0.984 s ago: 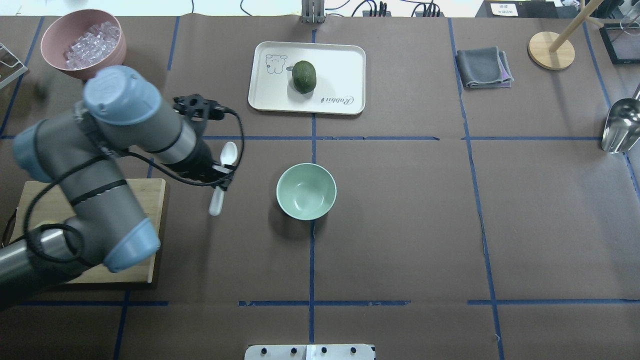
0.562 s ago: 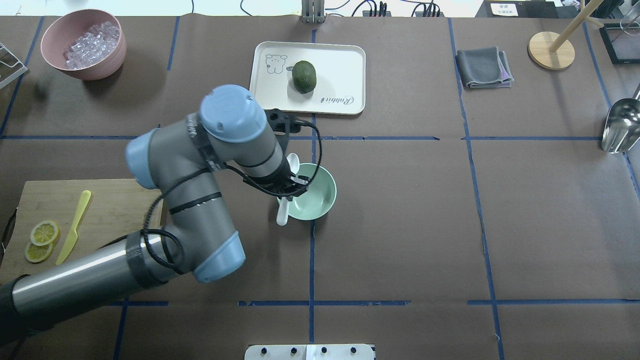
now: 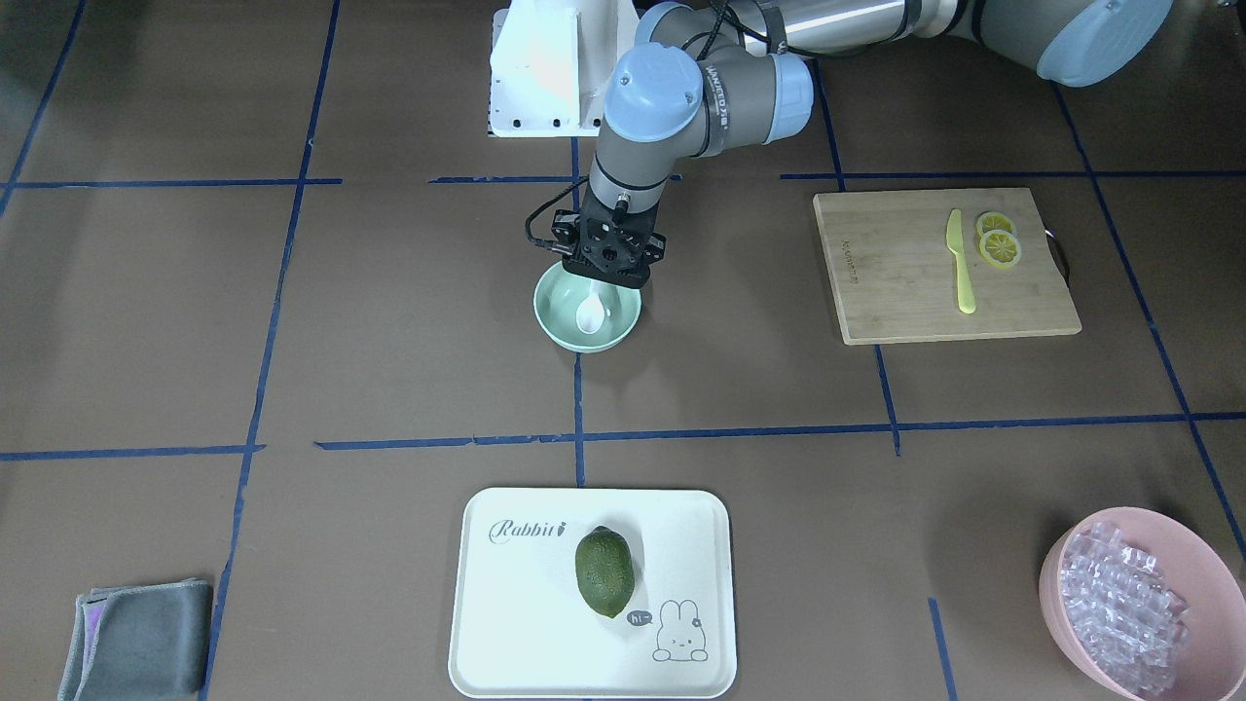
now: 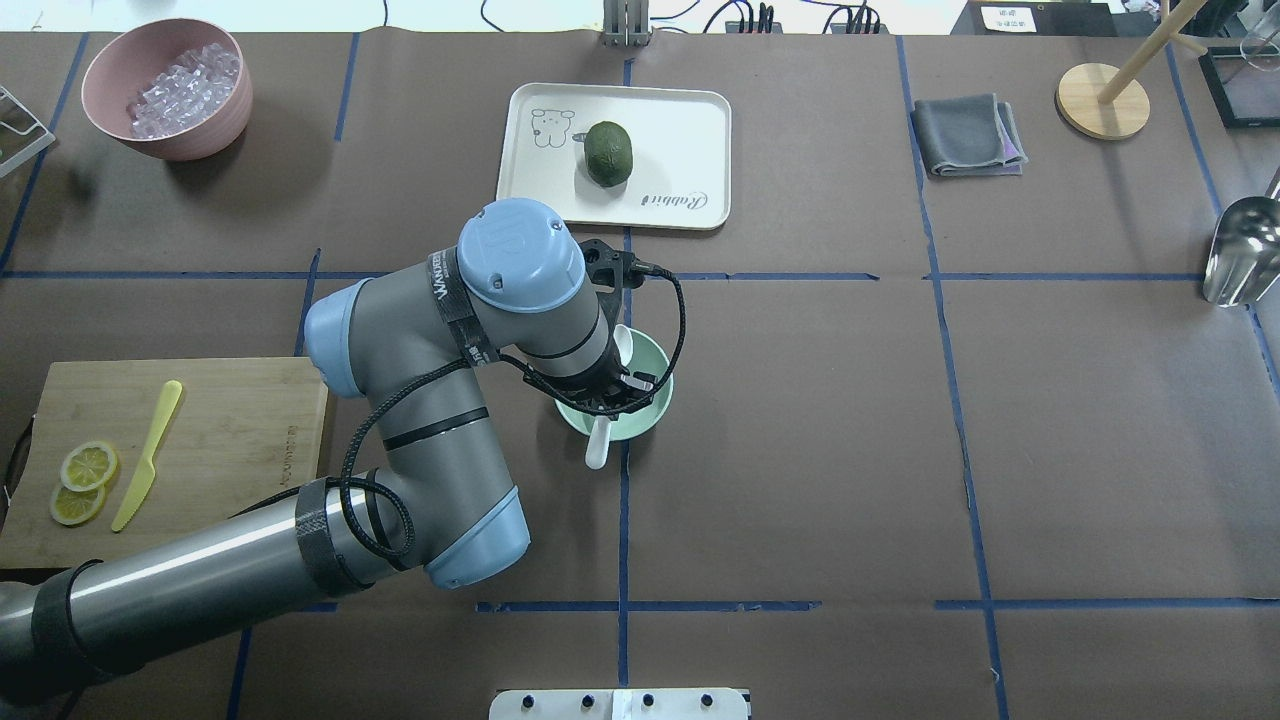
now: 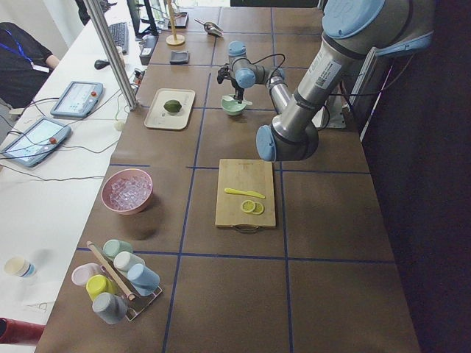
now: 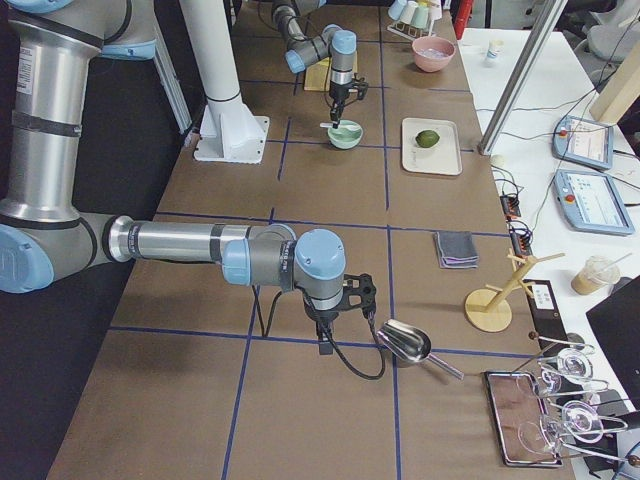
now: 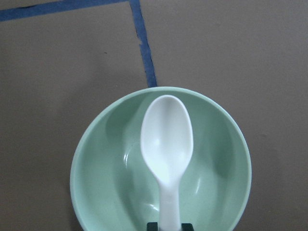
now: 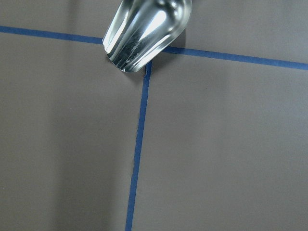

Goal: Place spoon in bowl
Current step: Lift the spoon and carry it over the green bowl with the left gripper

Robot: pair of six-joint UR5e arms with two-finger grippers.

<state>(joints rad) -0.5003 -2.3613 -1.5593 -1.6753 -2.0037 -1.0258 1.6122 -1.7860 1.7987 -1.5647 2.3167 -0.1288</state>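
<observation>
The white plastic spoon (image 7: 166, 139) is clamped by its handle in the left tool (image 3: 599, 276), with the scoop ahead of the tool, above the mint-green bowl's (image 7: 96, 159) hollow. The handle end overhangs the rim behind, so lowering before release seems wise, lest it tip out. The right tool is empty; I cannot tell whether it is open or closed.

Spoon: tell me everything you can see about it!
The spoon is small, plain white, seemingly smooth plastic, with an oval scoop and slim straight handle. The left end effector grips its handle, holding it hollow-side up over the mint-green bowl; the handle's end pokes past the rim. Whether it touches the bowl is unclear.
</observation>
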